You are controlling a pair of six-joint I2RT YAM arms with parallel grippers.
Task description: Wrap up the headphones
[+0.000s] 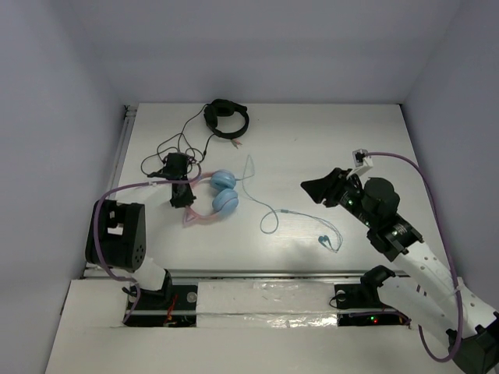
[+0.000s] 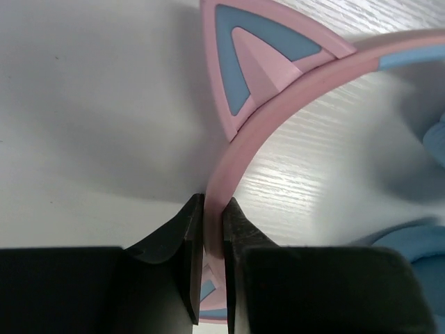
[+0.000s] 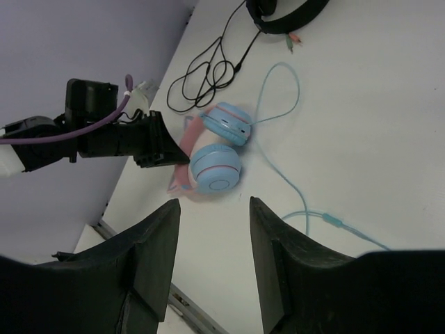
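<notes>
We count on the surface [image 1: 335, 140] one pink-and-blue headphones [image 1: 223, 196] left of centre, left jaws clamped on its headband [image 2: 278, 118], right jaws wide and empty, one black pair [image 1: 227, 118] behind, one cat ear [image 2: 257, 62] clear, the other mostly hidden, cable [image 3: 331, 220] end indistinct

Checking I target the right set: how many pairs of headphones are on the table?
2. The blue-and-pink headphones lie left of centre, headband pinched by the left gripper; the black headphones lie near the far edge.
</notes>
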